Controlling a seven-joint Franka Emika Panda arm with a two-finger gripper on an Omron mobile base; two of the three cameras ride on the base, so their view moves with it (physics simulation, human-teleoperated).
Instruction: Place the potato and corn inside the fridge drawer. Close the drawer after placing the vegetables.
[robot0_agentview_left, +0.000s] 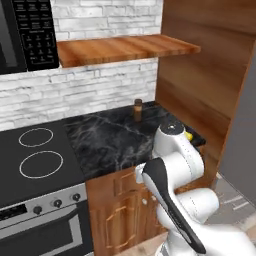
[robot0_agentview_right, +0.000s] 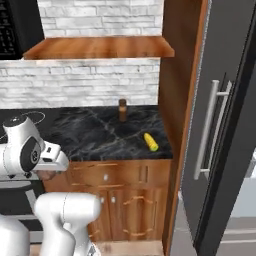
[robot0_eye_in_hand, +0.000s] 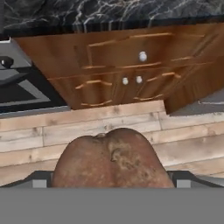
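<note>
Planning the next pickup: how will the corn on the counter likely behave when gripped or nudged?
The corn is a short rounded cob lying on its side on the smooth black counter, so a nudge would probably roll it. It lies close to the front edge, so it might roll off. It looks rigid, so it should probably hold its shape when gripped.

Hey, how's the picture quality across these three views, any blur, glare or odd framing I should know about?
Left base view: soft and low in detail, the white arm blocking most of the bright yellow corn cob on the black marble counter. Right base view: even flat light, faint shadows, no glare on the dark fridge door. Hand view: the lumpy brown potato looms large and slightly blurred between the finger tips.
</note>
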